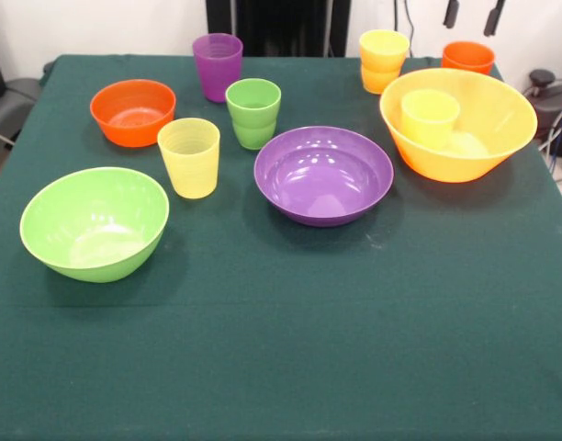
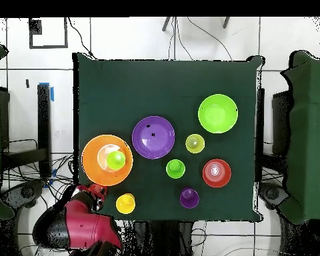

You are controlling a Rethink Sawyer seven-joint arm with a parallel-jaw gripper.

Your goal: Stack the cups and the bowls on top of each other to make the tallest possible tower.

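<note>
Barely started on the tower — just one pale yellow cup sitting in the big yellow-orange bowl at the tabletop edge, jaws wide open — next up probably seating another bowl inside.

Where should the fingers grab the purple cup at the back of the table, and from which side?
Likely best from straight above, pinching one side of the rim. The purple cup stands upright, mouth up and empty, so one finger can drop inside and one outside the wall. It stands apart from the orange bowl and the green cup, leaving room. Its smooth tapered wall could slip in a side grip.
</note>
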